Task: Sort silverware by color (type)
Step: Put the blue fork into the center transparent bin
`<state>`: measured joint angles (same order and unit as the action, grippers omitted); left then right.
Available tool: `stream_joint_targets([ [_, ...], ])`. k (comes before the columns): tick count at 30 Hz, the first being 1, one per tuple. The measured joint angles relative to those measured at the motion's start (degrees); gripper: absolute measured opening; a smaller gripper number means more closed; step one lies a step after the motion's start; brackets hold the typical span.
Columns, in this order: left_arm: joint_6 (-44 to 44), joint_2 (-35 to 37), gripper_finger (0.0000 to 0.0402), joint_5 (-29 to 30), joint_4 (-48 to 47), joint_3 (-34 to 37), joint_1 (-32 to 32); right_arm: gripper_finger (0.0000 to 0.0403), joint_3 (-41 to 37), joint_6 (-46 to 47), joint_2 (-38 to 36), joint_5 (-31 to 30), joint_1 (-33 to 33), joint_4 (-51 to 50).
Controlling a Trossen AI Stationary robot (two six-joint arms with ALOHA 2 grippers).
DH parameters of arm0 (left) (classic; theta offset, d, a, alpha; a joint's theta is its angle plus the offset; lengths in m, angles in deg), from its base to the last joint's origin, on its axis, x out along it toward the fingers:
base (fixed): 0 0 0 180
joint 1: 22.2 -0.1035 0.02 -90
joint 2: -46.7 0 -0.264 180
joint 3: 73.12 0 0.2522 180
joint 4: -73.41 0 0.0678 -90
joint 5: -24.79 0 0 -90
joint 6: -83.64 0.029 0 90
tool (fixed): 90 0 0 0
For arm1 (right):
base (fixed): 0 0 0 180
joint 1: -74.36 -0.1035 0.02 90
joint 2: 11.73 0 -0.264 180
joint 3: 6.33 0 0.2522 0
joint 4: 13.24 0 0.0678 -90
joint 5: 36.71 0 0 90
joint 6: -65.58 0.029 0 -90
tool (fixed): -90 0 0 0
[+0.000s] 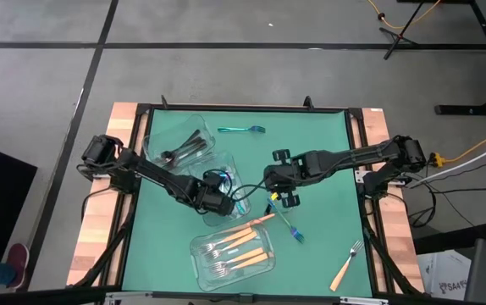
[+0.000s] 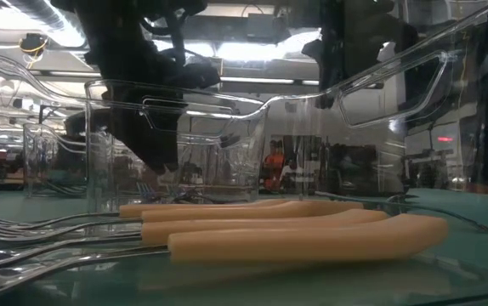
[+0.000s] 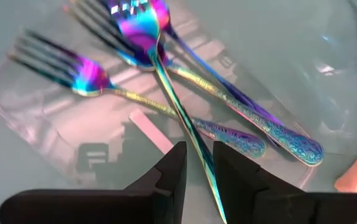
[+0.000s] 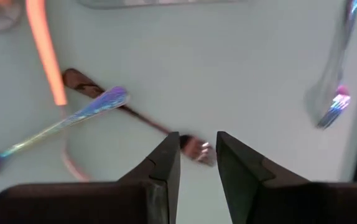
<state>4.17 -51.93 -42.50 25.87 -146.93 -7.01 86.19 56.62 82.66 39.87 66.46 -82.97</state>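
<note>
Since each fork is thin, stiff, glossy metal: likely light and slippery, best pinched across the narrow handle.
Left gripper (image 3: 198,171): jaws nearly shut on an iridescent fork's (image 3: 160,62) handle, above three more lying in the middle clear container (image 1: 230,174).
Right gripper (image 4: 197,163): partly open, empty, over a dark fork (image 4: 135,118) on the table (image 1: 319,229), frame centre.
Orange-handled forks (image 1: 239,246): in the lower-centre container; one loose lower right.
Black forks (image 1: 184,148): upper-left container.
</note>
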Motion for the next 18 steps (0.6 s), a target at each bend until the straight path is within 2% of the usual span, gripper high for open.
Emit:
stream_joint_targets([
  [10, 10.49, 0.73, 0.0073, 8.22, 0.77, 0.04, 0.69, 0.0092, -0.02, 18.28, 0.00, 5.13, -1.03, -5.34],
  [18, 20.76, 0.94, 0.0073, 13.15, 4.19, 0.04, 0.71, 0.0092, -0.04, 33.02, 0.00, 8.02, -7.19, -5.96],
])
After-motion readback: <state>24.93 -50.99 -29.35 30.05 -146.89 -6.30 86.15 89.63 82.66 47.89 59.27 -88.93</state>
